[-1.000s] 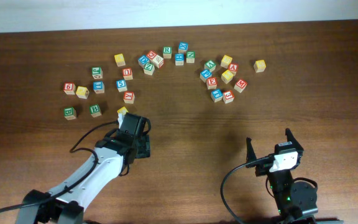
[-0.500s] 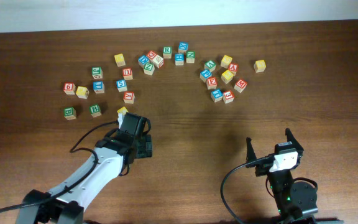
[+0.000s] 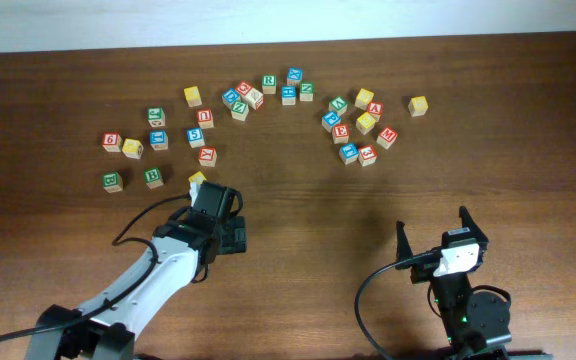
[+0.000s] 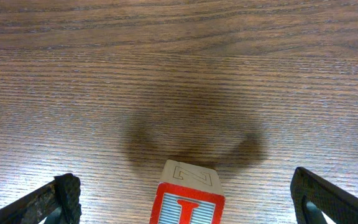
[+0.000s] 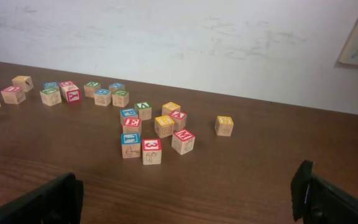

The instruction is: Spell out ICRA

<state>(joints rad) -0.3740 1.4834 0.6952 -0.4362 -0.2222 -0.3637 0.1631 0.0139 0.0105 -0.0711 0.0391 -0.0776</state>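
Nearest me, the right gripper (image 3: pixel 433 222) sits parked at the table's (image 3: pixel 308 200) front edge, fingers spread and holding nothing. The left gripper (image 3: pixel 228 238) has stayed in place over the past second. Its fingers are spread wide, clear of the I block (image 4: pixel 188 200), which stands upright on the bare wood between them, hidden from the overhead view. I judge the first letter is placed and released. Farther back, the scattered blocks, including a green R block (image 3: pixel 268 83), have not moved, so three letters remain to fetch.
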